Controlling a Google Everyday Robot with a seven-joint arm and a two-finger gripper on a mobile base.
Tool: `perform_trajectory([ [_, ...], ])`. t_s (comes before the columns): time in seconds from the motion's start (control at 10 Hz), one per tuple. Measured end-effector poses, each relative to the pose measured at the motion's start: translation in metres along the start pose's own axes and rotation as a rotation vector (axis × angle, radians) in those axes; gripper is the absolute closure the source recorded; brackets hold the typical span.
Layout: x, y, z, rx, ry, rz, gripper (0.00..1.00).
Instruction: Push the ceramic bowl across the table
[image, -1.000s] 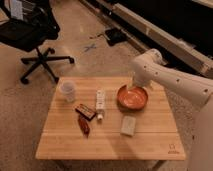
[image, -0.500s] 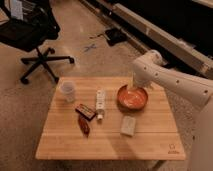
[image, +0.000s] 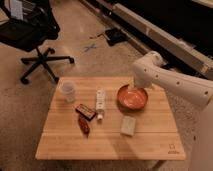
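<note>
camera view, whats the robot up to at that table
A robot arm reaches in from the right over the table. Its jaws are open, well above the bowl. The bowl sits near the table's far edge, and a cup stands towards the other end.

An office-like lab shows in the speckled floor, swivel chair and robot arm, pincer above the worktop's bowl.
</note>
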Motion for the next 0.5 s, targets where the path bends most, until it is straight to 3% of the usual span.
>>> perform_trajectory([
  [0.5, 0.0019, 0.0072, 0.0049, -0.018, 0.020, -0.029, 0.20],
])
